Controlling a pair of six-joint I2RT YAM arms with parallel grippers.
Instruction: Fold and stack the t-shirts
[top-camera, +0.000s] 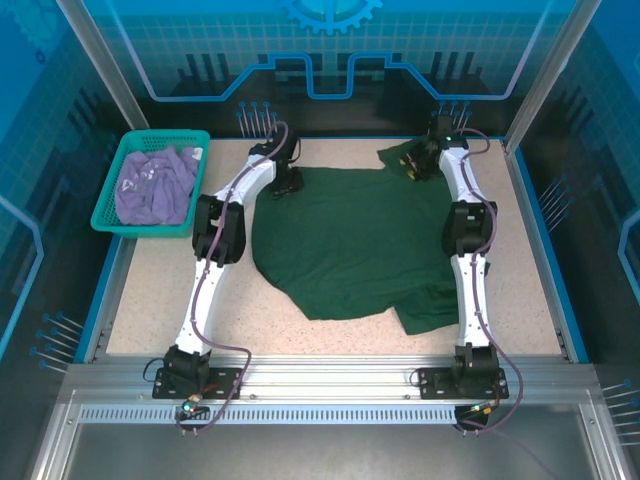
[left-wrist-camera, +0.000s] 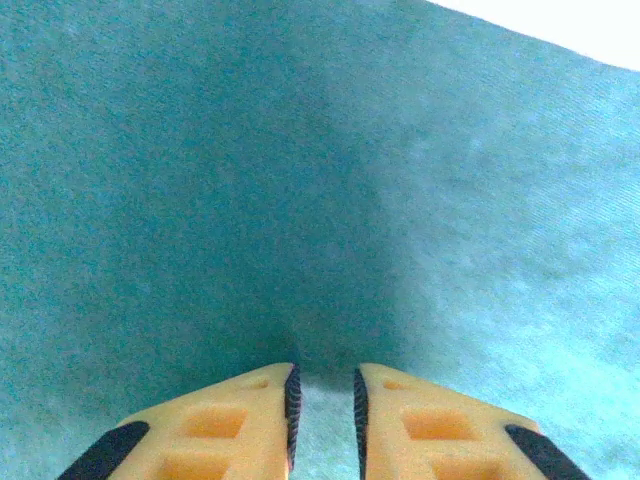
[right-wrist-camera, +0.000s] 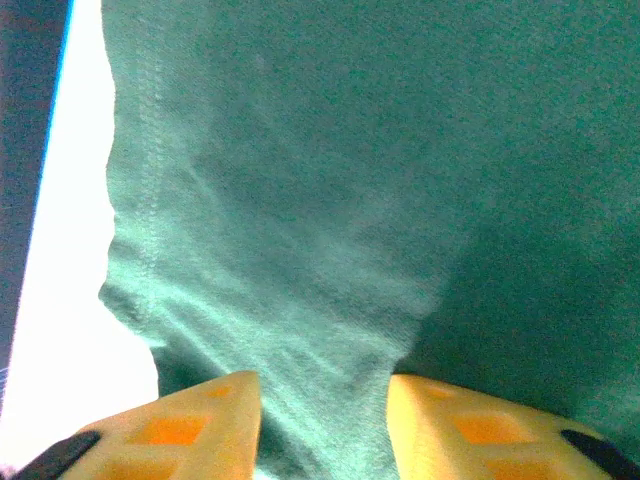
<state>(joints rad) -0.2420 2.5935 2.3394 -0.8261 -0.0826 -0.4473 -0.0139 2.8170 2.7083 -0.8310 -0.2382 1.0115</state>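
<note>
The dark green t-shirt (top-camera: 350, 240) lies spread across the middle of the table, its far right part bunched up. My left gripper (top-camera: 288, 182) is at the shirt's far left corner. In the left wrist view its jaws (left-wrist-camera: 323, 385) stand narrow with no cloth pinched between the pads. My right gripper (top-camera: 418, 165) sits at the bunched far right corner. In the right wrist view a thick fold of the shirt (right-wrist-camera: 350, 180) runs between its fingers, with the gripper (right-wrist-camera: 322, 390) partly open. The lavender t-shirt (top-camera: 155, 185) lies crumpled in the basket.
The teal mesh basket (top-camera: 108, 200) stands at the far left, over the edge of the speckled table (top-camera: 160, 290). A blue raised rim borders the table, and metal posts stand at the far corners. A shirt flap lies by the right arm near the front edge.
</note>
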